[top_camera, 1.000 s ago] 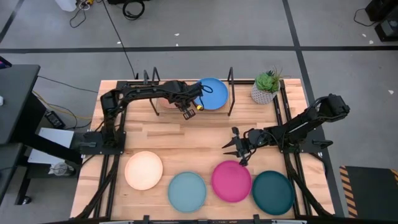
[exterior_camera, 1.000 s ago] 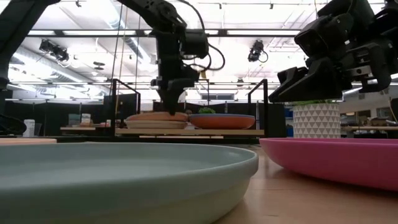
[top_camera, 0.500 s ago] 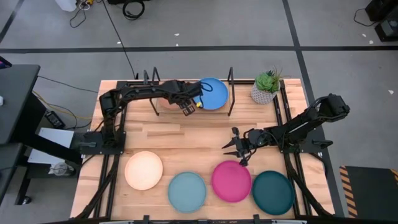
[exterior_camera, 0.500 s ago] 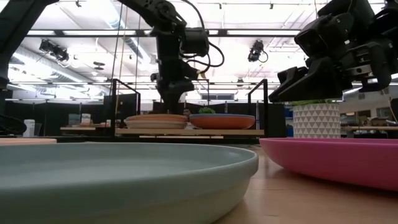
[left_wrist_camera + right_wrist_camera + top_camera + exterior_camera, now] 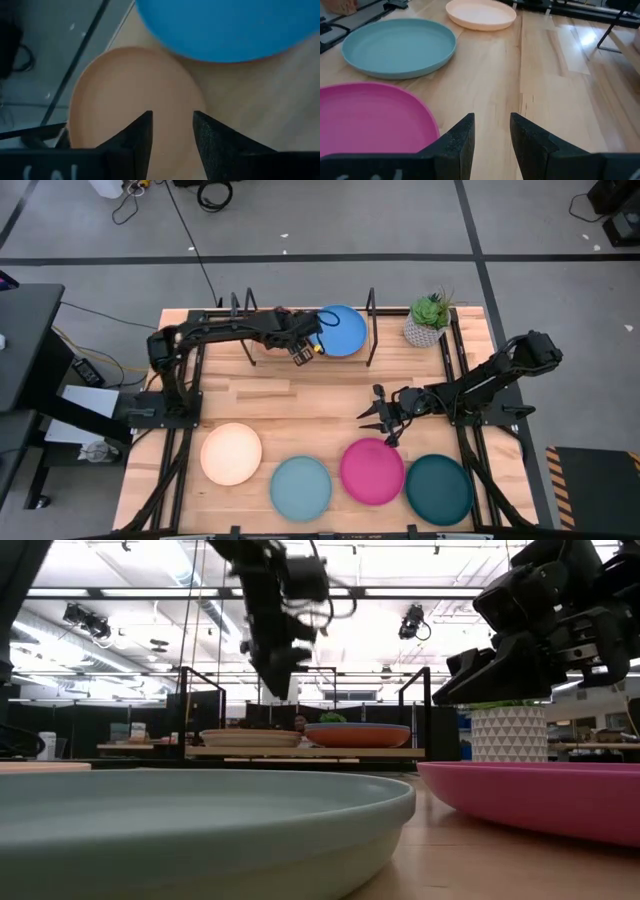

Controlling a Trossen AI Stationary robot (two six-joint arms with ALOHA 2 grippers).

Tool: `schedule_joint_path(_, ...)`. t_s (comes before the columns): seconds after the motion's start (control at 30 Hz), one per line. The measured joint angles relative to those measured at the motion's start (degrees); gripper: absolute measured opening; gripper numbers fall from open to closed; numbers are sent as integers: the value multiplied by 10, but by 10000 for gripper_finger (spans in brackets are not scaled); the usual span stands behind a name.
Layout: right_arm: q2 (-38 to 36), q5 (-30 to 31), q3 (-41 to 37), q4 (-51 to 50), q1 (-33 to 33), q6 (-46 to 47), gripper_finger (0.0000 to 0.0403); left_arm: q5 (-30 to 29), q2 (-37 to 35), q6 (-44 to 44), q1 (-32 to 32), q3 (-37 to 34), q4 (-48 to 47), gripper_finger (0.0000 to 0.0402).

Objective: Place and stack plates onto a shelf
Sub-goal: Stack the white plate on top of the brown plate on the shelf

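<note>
**Tan plate settles on the shelf as our left arm lifts away**

Tan on the left, blue on the right: we are seeing the left gripper (image 5: pixel 272 665) rising clear of the shelf (image 5: pixel 300 751), where half a second ago, in the low view, its fingertips were sitting right down at the tan plate (image 5: pixel 135 95). Its fingers are standing a little apart with nothing between them, and the plate is lying free on the stack at the shelf's left end, its rim just under the edge of the blue plate (image 5: pixel 340 330), which is resting on an orange one (image 5: pixel 357 735).

Our right gripper (image 5: pixel 378 416) is waiting over the table, above the far rim of the magenta plate (image 5: pixel 372 470), fingers slightly parted and empty; it is not moving across these frames.

We are reading this as one more plate delivered. Four are lying along the table's near edge awaiting their turn: peach (image 5: pixel 231 453), light blue (image 5: pixel 300 486), magenta and dark teal (image 5: pixel 439 489). The potted plant (image 5: pixel 427 319) is standing just beside the shelf's right upright.
</note>
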Motion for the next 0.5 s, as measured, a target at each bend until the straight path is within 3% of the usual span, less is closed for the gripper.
schedule_joint_path(0.1, 0, 0, 0, -12, 0, 1, 130, 105, -26, -35, -28, -1, -20, 148)
schedule_joint_path(0.17, 0, 0, 0, -15, 0, 4, 130, 191, -35, -96, -57, -1, -33, 148)
schedule_joint_path(0.23, 0, 0, 0, -19, 0, 3, 130, 241, -35, -159, -96, -1, -51, 148)
schedule_joint_path(0.5, 0, 0, 0, -19, 1, -21, 130, 233, -34, -426, -288, -22, -76, 148)
